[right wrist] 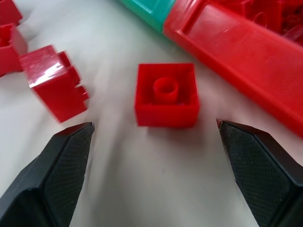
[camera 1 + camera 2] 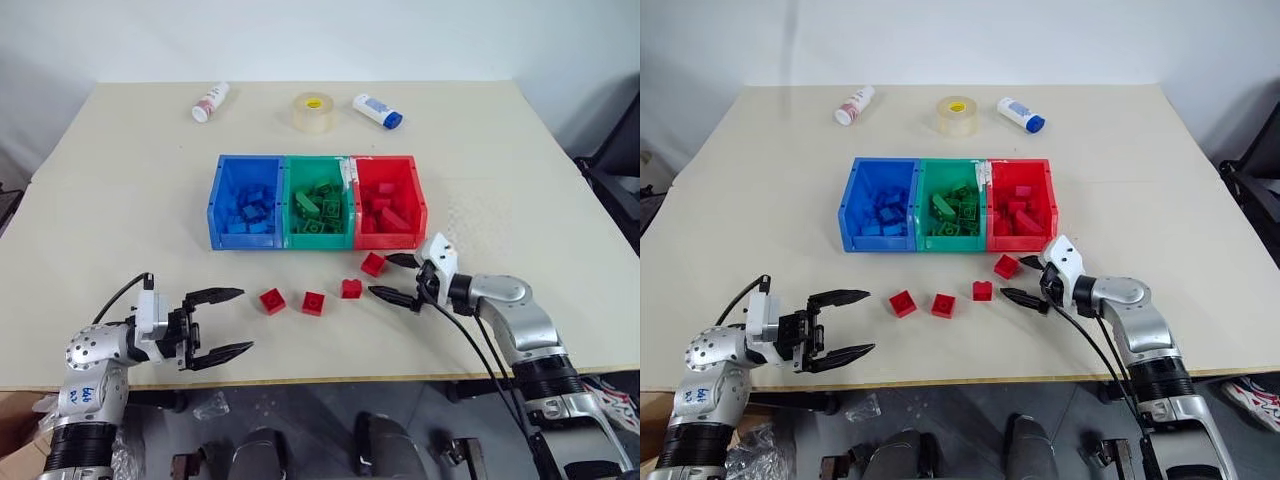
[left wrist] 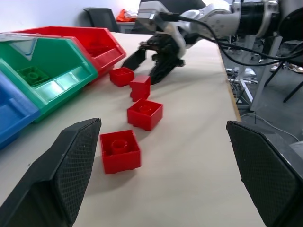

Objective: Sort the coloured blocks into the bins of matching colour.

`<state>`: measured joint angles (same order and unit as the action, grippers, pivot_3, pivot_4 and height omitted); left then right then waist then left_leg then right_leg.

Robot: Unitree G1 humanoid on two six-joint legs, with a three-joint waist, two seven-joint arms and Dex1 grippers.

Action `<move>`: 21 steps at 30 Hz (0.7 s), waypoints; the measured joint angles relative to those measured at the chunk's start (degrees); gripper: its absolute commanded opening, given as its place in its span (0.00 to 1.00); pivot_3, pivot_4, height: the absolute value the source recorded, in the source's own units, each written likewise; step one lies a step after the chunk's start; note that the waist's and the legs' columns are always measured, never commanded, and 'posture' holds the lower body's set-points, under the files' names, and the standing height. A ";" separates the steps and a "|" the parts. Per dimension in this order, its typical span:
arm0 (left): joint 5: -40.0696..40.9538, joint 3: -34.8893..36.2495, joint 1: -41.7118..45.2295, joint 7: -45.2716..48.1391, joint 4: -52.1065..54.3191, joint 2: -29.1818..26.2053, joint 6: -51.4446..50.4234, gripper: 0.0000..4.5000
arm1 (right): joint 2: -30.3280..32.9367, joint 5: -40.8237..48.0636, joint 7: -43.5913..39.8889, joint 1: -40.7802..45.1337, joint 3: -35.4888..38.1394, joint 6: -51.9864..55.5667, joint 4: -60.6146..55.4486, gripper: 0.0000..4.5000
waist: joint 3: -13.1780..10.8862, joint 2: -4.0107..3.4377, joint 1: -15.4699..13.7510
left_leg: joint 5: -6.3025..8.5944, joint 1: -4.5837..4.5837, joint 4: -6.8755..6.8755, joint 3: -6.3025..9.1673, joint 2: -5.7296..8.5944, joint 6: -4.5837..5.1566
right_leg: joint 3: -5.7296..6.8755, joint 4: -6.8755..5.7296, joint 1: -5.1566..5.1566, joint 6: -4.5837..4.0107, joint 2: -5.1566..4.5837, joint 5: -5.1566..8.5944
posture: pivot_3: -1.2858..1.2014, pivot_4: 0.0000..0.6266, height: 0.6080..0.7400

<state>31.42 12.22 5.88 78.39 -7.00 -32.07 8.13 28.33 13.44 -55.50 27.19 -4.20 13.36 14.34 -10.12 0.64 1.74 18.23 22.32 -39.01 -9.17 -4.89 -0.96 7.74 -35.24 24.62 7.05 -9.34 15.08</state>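
Your four red blocks (image 2: 313,302) lay loose on the table (image 2: 120,190), in a curved row in front of the three bins, well inside the table edge. The right gripper (image 2: 392,277) stood wide open beside the nearest block (image 2: 373,264), holding nothing. The left gripper (image 2: 227,322) waited open, empty, with free room around it

Three bins sit side by side in a row: one blue bin (image 2: 228,215) on the left, one green bin (image 2: 318,238) in the middle, one red bin (image 2: 414,205) on the right. Four loose red blocks (image 2: 313,303) lie on the table (image 2: 120,200) near the bins. Each bin holds several blocks, too heaped to count. Far off: two white bottles (image 2: 210,102) and one tape roll (image 2: 313,112)
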 measured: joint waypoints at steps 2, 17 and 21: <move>0.02 -0.01 -0.15 -0.14 0.29 0.00 -0.07 1.00 | -1.44 -0.01 0.31 0.59 0.00 -0.01 0.69 0.78 | 0.00 0.00 0.04 | 0.00 0.00 0.00 0.00 0.00 0.00 | -0.01 -0.01 0.01 0.00 0.00 0.00 | 0.52 0.24 1.00; 0.34 0.00 -0.59 -0.35 1.62 0.00 -0.75 1.00 | -1.77 4.29 2.80 -3.78 2.40 5.79 -11.27 0.33 | 0.00 -0.01 -0.09 | 0.00 0.02 0.00 0.01 0.00 0.00 | -0.02 0.00 0.01 0.00 0.00 0.00 | 0.52 0.24 1.00; 0.33 -0.17 0.24 -0.21 1.33 0.02 -0.76 1.00 | -0.43 7.66 4.21 1.33 6.87 8.52 -14.55 0.41 | 0.00 -0.01 0.04 | 0.00 -0.01 0.00 0.02 -0.03 0.00 | -0.01 -0.05 0.02 -0.04 0.02 0.02 | 0.52 0.24 1.00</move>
<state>31.75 12.05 6.13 78.18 -5.67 -32.05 7.38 27.90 21.10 -51.29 28.53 2.68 21.88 -0.21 -10.13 0.64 1.78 18.23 22.31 -39.01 -9.15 -4.92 -0.96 7.74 -35.29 24.64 7.01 -9.32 15.11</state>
